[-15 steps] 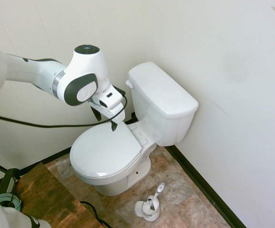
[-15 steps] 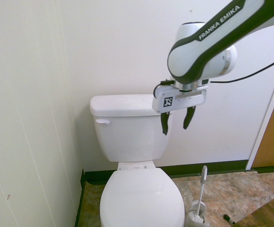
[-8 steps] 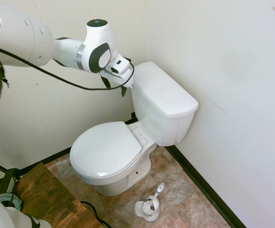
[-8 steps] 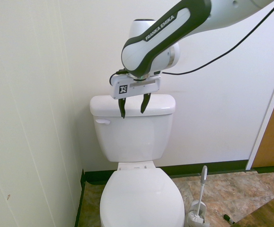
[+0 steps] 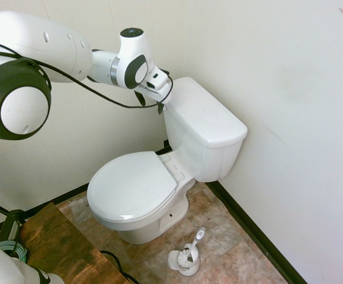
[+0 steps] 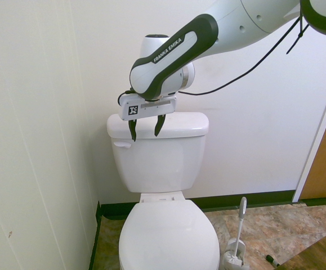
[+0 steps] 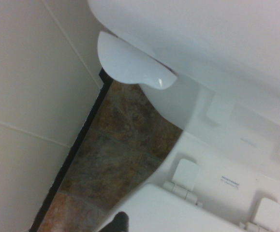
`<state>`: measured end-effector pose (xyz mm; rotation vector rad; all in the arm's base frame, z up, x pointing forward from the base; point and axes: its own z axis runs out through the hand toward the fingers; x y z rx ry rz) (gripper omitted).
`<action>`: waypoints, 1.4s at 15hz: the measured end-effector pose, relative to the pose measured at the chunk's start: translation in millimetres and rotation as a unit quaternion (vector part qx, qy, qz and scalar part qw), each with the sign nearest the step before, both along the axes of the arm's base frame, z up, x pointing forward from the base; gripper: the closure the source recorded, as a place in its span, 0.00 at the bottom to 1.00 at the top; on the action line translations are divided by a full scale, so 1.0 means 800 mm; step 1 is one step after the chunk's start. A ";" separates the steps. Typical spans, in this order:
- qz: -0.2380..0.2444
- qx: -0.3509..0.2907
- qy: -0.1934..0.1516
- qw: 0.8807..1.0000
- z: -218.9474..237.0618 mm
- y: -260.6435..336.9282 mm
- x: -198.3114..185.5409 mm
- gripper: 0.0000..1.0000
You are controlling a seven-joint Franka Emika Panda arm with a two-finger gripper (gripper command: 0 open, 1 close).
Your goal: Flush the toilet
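**Gripper spread above the tank's lever corner**

The toilet (image 6: pixel 161 169) stands against the back wall, its tank tucked close to the side wall. In the second exterior view the tank lid's front edge runs level across the middle of the picture, and the flush lever (image 6: pixel 121 144) sits on the tank's front face near the 9 o'clock end, just below that edge. The gripper (image 6: pixel 144 128) hangs pointing down in front of the lid's edge, fingers spread apart and holding nothing; its nearer finger (image 6: pixel 132 130) is just above and beside the lever, at about the lever's 1 o'clock, and I cannot tell whether it touches the tank.

Room to move is narrow on the 9 o'clock side: only a thin strip of tiled floor (image 7: pixel 125 145) and dark baseboard (image 7: pixel 72 159) separates the tank from the side wall (image 6: pixel 33 140). Toward 3 o'clock the space is wider, with bare back wall above the tank.

The wrist view shows the lever (image 7: pixel 132 67) from above, jutting from the tank's rounded edge, with the seat hinges (image 7: pixel 183 181) below it.

The seat lid (image 5: pixel 132 186) is down. A toilet brush in its holder (image 5: pixel 188 254) stands on the floor, well apart from the gripper, at about 5 o'clock from the bowl in the first exterior view.
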<state>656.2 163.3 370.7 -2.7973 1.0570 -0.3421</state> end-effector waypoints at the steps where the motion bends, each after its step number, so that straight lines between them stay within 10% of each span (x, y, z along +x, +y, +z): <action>1: 0.004 0.001 -0.004 1.000 -0.002 0.009 0.008 1.00; 21: -0.006 -0.003 -0.027 1.000 -0.066 0.074 0.127 1.00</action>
